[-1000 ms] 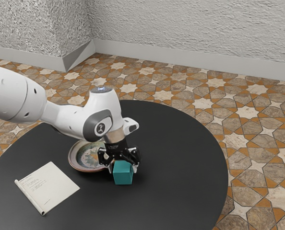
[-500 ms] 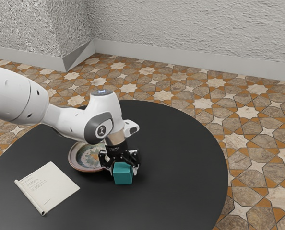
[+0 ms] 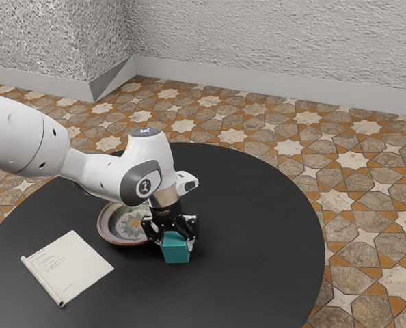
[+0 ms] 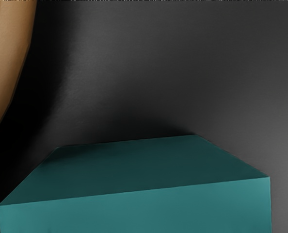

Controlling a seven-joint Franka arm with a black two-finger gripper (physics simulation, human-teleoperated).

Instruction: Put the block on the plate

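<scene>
Block, teal, found upright on the round black table, well inside its edges, grasped from two sides by the fingers of the gripper. Saw the plate just beside, then the notebook nearer the table's edge at the exterior view's left. Found wide room toward the right edge. Lost part of the plate behind the gripper; in the wrist view, saw block and plate cut off.
</scene>
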